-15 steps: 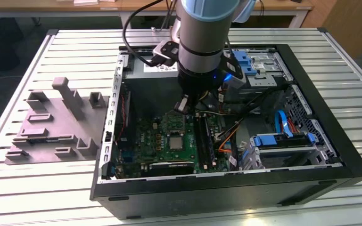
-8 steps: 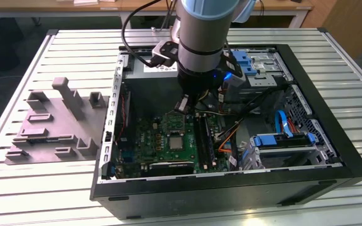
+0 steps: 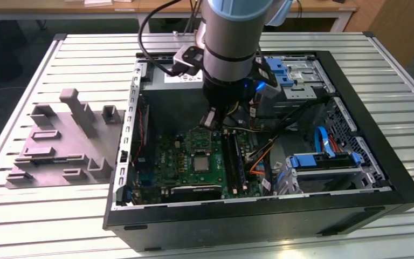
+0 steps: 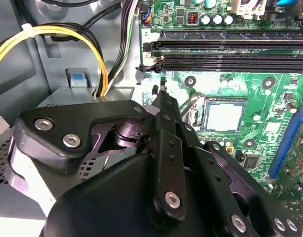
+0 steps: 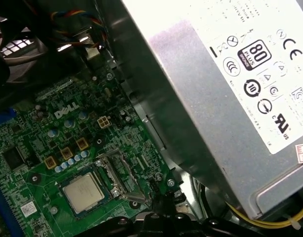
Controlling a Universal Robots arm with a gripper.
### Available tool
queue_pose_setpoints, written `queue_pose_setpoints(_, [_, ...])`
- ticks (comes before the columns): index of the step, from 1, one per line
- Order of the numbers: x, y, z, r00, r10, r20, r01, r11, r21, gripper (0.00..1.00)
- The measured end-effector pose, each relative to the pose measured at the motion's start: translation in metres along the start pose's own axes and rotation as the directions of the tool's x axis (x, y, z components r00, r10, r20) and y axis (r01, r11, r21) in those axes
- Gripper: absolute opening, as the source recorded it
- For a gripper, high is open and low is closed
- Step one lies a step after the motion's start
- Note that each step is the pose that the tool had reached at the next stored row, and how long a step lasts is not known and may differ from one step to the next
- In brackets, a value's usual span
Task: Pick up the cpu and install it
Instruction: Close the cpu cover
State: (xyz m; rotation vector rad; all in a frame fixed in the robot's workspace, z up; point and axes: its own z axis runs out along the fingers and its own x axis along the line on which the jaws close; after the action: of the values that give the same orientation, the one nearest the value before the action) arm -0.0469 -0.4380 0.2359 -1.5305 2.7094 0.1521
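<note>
The cpu (image 3: 202, 162) (image 4: 225, 116) (image 5: 83, 193), a small square chip with a silvery top, lies flat in its socket on the green motherboard (image 3: 185, 172) inside the open computer case. My gripper (image 3: 211, 121) (image 4: 164, 94) (image 5: 159, 190) hangs above the board beside the socket, on the power-supply side. Its black fingers (image 4: 167, 143) are pressed together to a narrow tip with nothing between them. The tip is close to the socket's silver metal frame (image 4: 191, 111) (image 5: 119, 173), which stands beside the chip, and is apart from the chip itself.
The grey power-supply box (image 5: 230, 89) is close beside the gripper, with yellow and black cables (image 4: 67, 34) running from it. Long black memory slots (image 4: 230, 54) flank the socket. Blue drive brackets (image 3: 322, 159) fill the case's other side. A grey fixture plate (image 3: 56, 145) lies outside the case.
</note>
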Motion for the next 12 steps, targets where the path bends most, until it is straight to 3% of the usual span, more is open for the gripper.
queue_pose_setpoints(7, [0.0, 0.0005, -0.0025, 1.0, -0.005, 0.0032, 0.005, 1.0, -0.0039, 0.11])
queue_pose_setpoints(12, [0.0002, 0.001, -0.0027, 0.9994, -0.036, -0.0008, 0.036, 0.9993, -0.0087, 0.11])
